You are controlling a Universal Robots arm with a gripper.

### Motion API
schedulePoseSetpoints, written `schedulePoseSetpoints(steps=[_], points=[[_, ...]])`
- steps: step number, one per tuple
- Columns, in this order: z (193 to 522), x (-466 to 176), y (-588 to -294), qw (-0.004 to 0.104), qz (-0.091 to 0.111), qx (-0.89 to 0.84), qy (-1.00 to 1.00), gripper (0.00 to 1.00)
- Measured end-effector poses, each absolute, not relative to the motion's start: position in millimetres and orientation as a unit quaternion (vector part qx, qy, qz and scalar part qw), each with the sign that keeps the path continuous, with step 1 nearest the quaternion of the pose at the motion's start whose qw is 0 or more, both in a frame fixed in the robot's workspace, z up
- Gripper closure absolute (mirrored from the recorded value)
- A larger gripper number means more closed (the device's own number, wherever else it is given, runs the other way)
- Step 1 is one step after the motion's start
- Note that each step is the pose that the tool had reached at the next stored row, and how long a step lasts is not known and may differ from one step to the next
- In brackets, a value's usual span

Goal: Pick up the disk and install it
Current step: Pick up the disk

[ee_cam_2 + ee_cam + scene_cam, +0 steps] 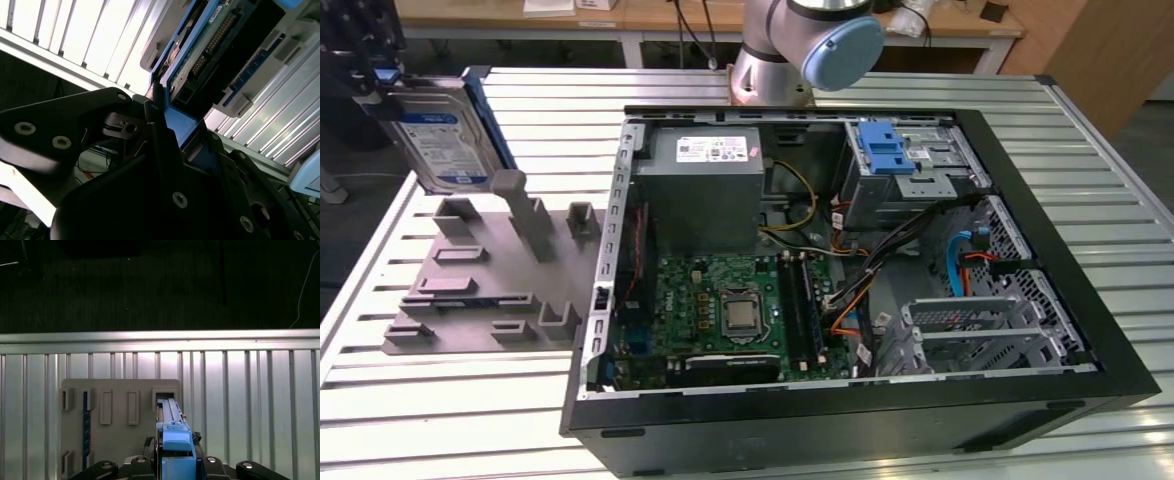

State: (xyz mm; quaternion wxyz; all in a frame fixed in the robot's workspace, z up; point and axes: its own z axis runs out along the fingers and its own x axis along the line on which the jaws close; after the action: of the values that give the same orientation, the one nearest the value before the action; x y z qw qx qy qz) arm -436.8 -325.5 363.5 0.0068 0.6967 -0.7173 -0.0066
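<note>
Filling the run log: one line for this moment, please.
gripper: shut on disk | disk: upright, above grey fixture | case: open, disk not installed

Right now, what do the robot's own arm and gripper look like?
The arm is a silver-grey metal tube with a rounded joint closed by a pale blue round cap. The gripper is matte black, built of flat angular plates and linkages fastened with small silver screw heads.
</note>
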Motion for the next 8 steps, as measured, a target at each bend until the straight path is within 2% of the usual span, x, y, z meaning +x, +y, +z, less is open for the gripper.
schedulePoseSetpoints(steps=[8], points=[[367.9,-436.9,-325.5,0.007,-0.007,0.697,-0.717,0.64]])
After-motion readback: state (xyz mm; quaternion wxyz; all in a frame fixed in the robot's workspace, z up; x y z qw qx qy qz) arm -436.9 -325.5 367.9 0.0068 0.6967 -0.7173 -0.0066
